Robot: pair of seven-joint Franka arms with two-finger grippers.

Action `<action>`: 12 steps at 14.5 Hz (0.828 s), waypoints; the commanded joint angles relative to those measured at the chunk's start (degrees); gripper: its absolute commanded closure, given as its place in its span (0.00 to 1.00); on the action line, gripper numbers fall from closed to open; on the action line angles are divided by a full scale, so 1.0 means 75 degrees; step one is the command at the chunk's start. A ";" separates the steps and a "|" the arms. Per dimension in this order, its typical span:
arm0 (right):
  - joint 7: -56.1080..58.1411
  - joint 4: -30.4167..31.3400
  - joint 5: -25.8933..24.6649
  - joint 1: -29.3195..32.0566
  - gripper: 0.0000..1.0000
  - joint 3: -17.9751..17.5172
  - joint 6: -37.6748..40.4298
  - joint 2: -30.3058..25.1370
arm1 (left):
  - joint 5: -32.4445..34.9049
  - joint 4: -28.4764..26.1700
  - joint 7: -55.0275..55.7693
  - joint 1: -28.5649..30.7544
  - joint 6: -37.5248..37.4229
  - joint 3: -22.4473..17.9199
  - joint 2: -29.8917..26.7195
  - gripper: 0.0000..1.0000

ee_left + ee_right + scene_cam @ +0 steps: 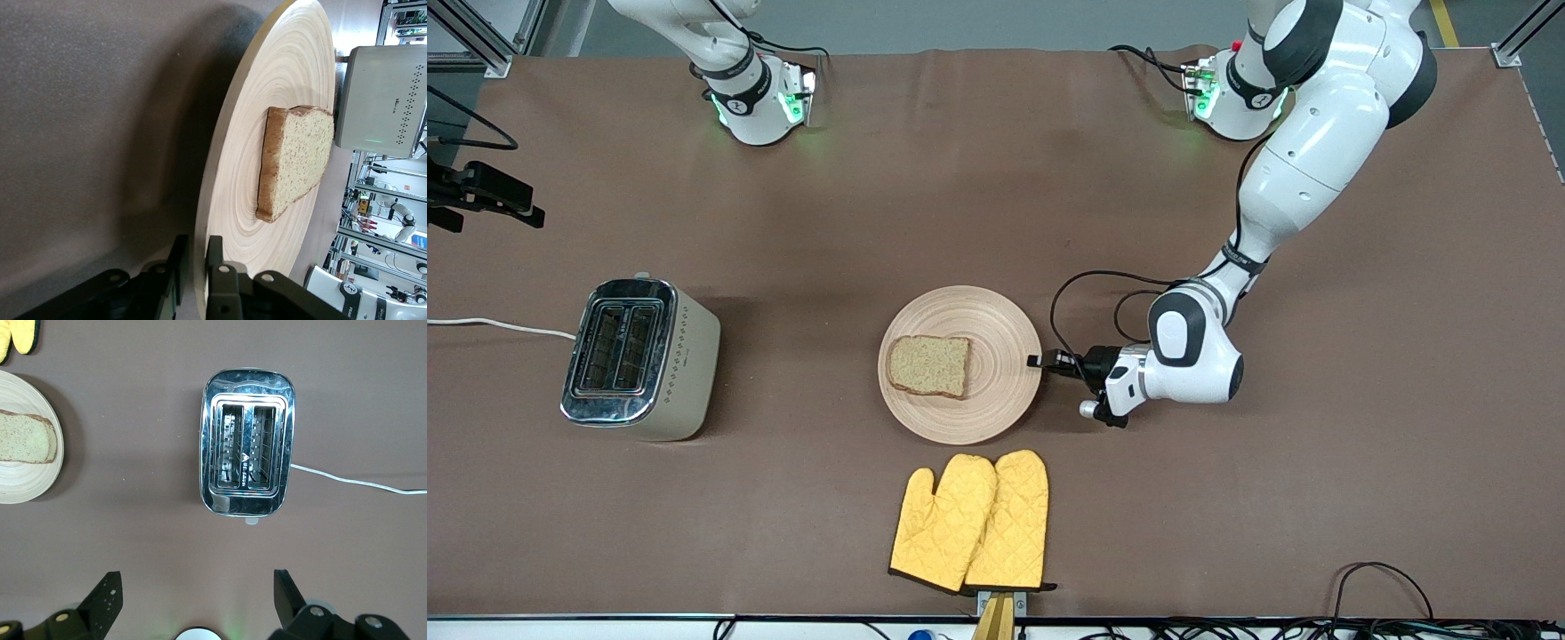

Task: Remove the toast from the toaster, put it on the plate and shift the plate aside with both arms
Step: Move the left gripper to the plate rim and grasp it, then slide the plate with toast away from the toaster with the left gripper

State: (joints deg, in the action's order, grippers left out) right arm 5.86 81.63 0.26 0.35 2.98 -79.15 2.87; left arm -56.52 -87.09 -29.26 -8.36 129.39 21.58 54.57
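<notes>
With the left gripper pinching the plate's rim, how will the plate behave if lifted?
The plate looks stiff and wooden, so it likely won't flex. Held by the left gripper at one edge only, it may sag or tilt. The toast lies loose and could slide.

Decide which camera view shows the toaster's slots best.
The right wrist view: it looks straight down into the toaster, both slots open to sight. The front view shows the slots at a slant. The left wrist view shows only its side wall.
</notes>
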 commanded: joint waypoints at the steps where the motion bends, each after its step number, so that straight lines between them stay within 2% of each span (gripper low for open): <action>1: -0.0125 0.0168 -0.0187 -0.0082 0.00 0.0048 0.0088 -0.0230 | -0.0175 0.0174 -0.0095 -0.0173 0.0150 0.0029 0.0107 0.93; 5: -0.0125 0.0144 -0.0175 -0.0023 0.00 0.0048 0.0054 -0.0195 | -0.0363 0.0233 -0.0095 -0.0058 0.0150 0.0029 -0.0045 0.98; 8: -0.0102 0.0086 -0.0187 -0.0011 0.00 0.0060 0.0065 -0.0172 | -0.0292 0.0175 -0.0002 0.0223 -0.0001 0.0029 -0.0641 0.99; 12: -0.0101 -0.0171 -0.0222 -0.0046 0.00 0.0013 0.0089 -0.0183 | -0.0095 0.0174 -0.0013 0.1334 -0.1743 0.0029 -0.1285 0.99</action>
State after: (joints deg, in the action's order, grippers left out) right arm 5.83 81.10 -0.20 0.28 3.44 -78.90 2.77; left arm -57.42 -84.49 -29.08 -3.36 123.31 21.36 49.05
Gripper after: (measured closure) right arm 0.000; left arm 0.912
